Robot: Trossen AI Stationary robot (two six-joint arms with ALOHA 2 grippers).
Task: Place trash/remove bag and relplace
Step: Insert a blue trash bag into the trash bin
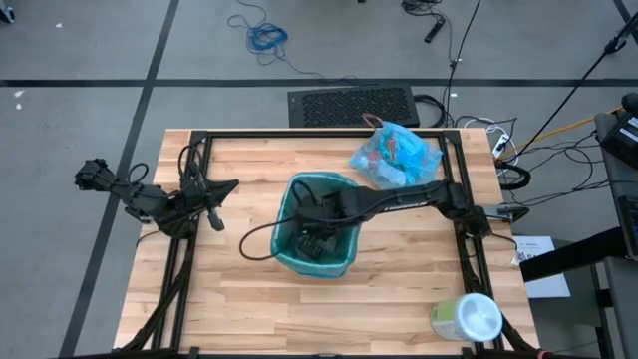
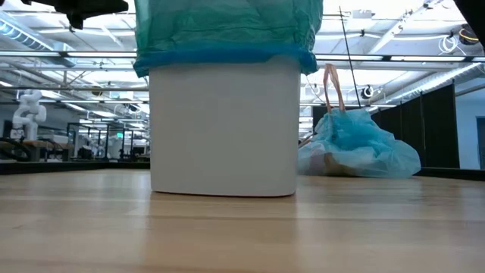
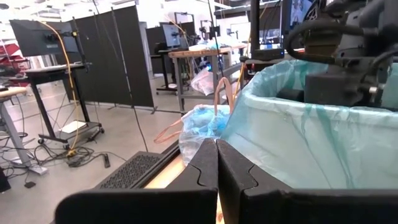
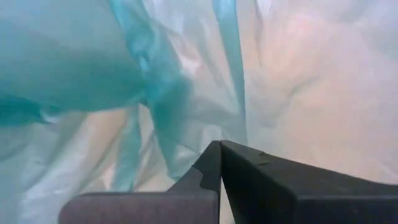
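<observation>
A white bin (image 2: 223, 129) stands mid-table, lined with a teal-green plastic bag (image 1: 289, 214) whose edge is folded over the rim (image 2: 227, 57). My right gripper (image 4: 219, 149) is shut and points steeply down inside the lined bin (image 1: 317, 242). The light-blue bag (image 1: 396, 155) lies bunched on the table beyond the bin, at the far right, with brown trash (image 1: 394, 148) showing through it and its orange drawstring loops (image 2: 331, 87) standing up. My left gripper (image 3: 217, 146) waits shut and level at the table's left (image 1: 227, 187), facing the bin. My right gripper reaches into the bin from above, its shut fingertips (image 4: 211, 158) close before the teal-green liner's creased inner wall (image 4: 168, 106). Nothing shows between the fingers. Whether the tips touch the plastic cannot be told.
A white-and-green wipes tub (image 1: 467, 317) lies at the table's near right corner. A black frame (image 1: 329, 135) runs along the table's far edge and down both sides. A dark cable (image 1: 254, 239) loops out of the bin toward the left. Bare wood (image 1: 249, 309) lies before the bin.
</observation>
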